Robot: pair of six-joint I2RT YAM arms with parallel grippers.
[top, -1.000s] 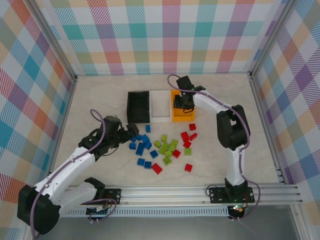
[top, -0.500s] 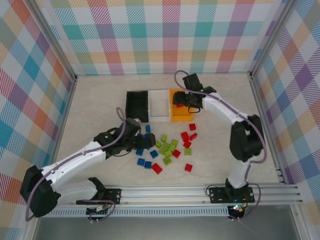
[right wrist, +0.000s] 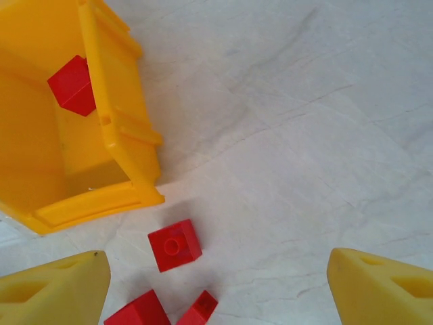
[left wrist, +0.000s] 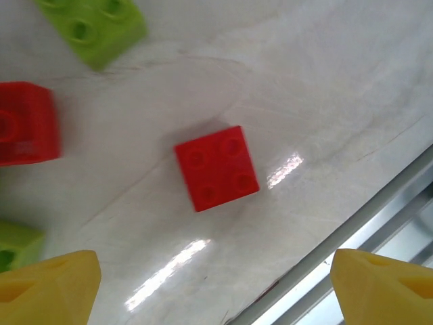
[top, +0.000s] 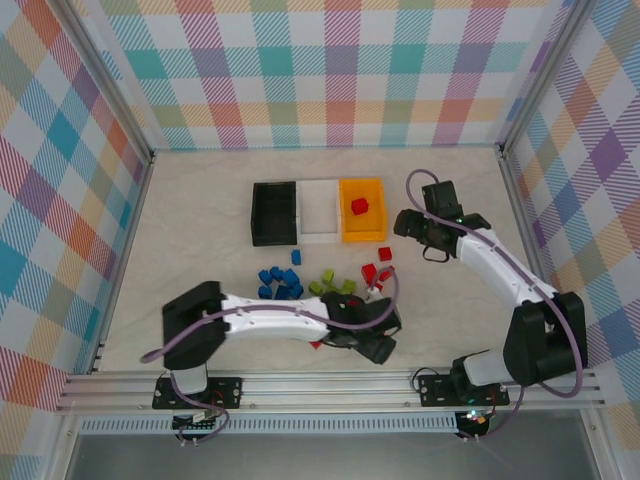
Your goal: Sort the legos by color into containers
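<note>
The black, white and orange containers stand side by side at the back. A single red lego lies in the orange one, also visible from the right wrist. Blue, green and red legos are scattered in front. My left gripper hovers open over a red lego, nothing between its yellow fingertips. My right gripper is open just right of the orange container, above loose red legos.
The left arm lies across the front of the table, covering part of the lego pile. A metal rail runs along the table edge close to the left gripper. A green lego and another red one lie nearby.
The left arm swung from the blue legos across to the front right. The right gripper opened over the orange container, left a red lego inside and drew back to the right.
</note>
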